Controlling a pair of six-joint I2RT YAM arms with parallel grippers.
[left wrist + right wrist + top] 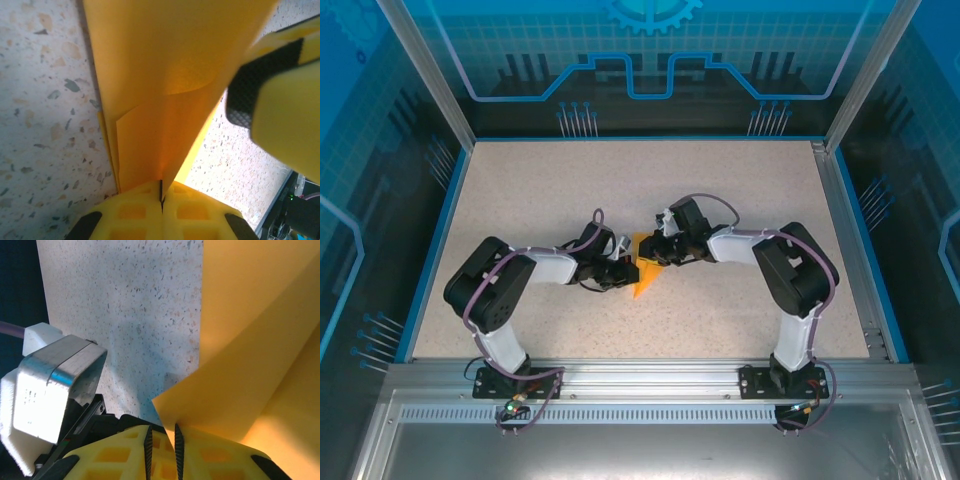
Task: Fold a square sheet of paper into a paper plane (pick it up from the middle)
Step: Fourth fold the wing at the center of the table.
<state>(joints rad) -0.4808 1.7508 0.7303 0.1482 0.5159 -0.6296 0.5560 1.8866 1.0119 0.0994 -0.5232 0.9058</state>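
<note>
Top view: the left tool (626, 272) and right tool (657, 253) meet at mid-bench (750, 190), with the orange-yellow paper plane (641, 277) between them. Its long axis runs roughly far to near, and the narrow tip points toward the near edge, slightly left.

Left wrist view: this gives detail the top view lacks. The left tool (161, 194) is closed, its yellow pads pinching the layered folds of the plane (165, 65), which rises away from the pads above the speckled bench (45, 100). One finger (280, 100) of the right tool stands just beside the paper's right edge.

Right wrist view: the right tool (162, 439) is narrow, and a corner of the plane (260, 340) enters the slit between its pads (not gripped). A metal housing (55, 385) on the left arm lies at the left.
</note>
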